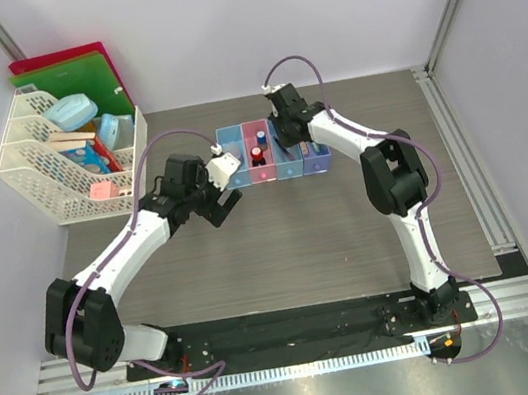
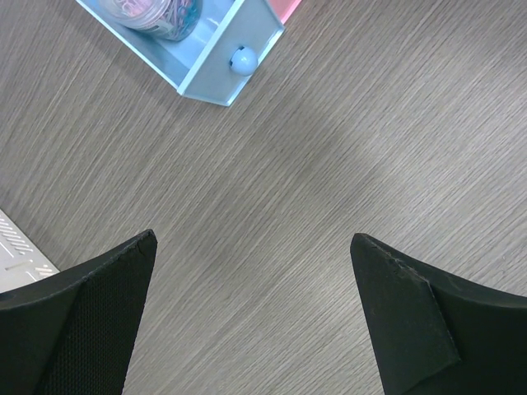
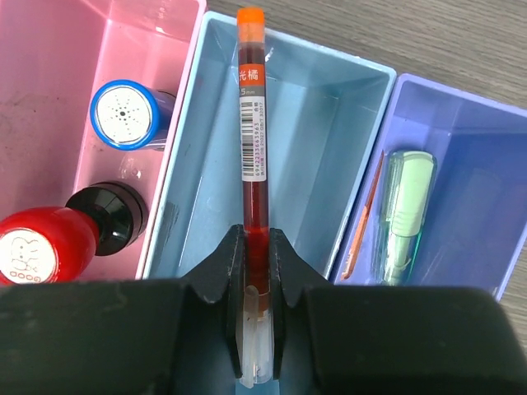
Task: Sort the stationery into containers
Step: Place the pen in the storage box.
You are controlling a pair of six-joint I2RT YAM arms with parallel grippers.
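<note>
There are four joined bins (image 1: pixel 288 165) in one row, two round stamps (image 3: pixel 130 113), one orange-capped pen (image 3: pixel 251 123), one pale green piece (image 3: pixel 405 206), one thin orange stick (image 3: pixel 362 226), one clear round tub of pink and blue clips and one white lattice rack (image 1: pixel 38 179) on the counter (image 1: pixel 302 242).

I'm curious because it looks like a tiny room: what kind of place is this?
Probably a robot test booth dressed as a desk: a left arm and right arm bolted to a table, plain white walls close around, and a white rack of office supplies.
</note>
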